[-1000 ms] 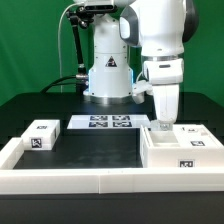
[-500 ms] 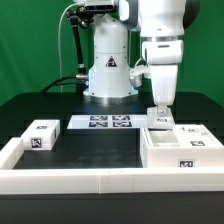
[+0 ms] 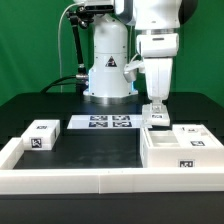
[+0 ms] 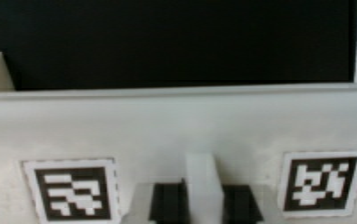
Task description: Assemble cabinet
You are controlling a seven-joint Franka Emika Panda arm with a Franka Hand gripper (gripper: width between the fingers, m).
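In the exterior view, the tool (image 3: 156, 108) hangs at that view's right, clamped on a small white tagged panel (image 3: 157, 118) just above the cabinet's box body (image 3: 180, 152). Another white block (image 3: 40, 135) lies on the counter (image 3: 100, 150) at the left, near the marker board (image 3: 105, 123). In the wrist view, the dark fingers (image 4: 166, 203) pinch the panel's thin white edge (image 4: 201, 175).

No readable txt; only coded tags (image 3: 186, 163) on cabinet (image 3: 160, 168), marker board (image 3: 70, 124).
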